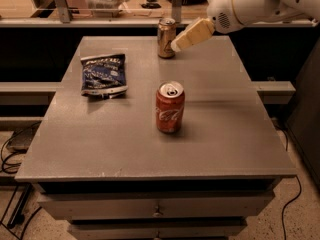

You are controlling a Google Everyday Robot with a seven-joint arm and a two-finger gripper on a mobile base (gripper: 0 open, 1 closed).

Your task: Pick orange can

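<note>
Though its closure cannot be told, the beige gripper (186,37) hovers just right of the upright golden-orange metal can (165,38).

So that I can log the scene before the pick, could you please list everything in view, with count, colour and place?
orange can: one, golden-orange with silver top, upright at the middle of the table's far edge.
red cola can: one, red with white script, upright near the table's centre.
snack bag: one, dark blue, lying on the table's left part.
table: one, grey, holding all three items.
drawers: at least two, grey, under the tabletop.
arm: one, white, reaching in from the upper right.
gripper: one, cream, just right of the orange can.
</note>
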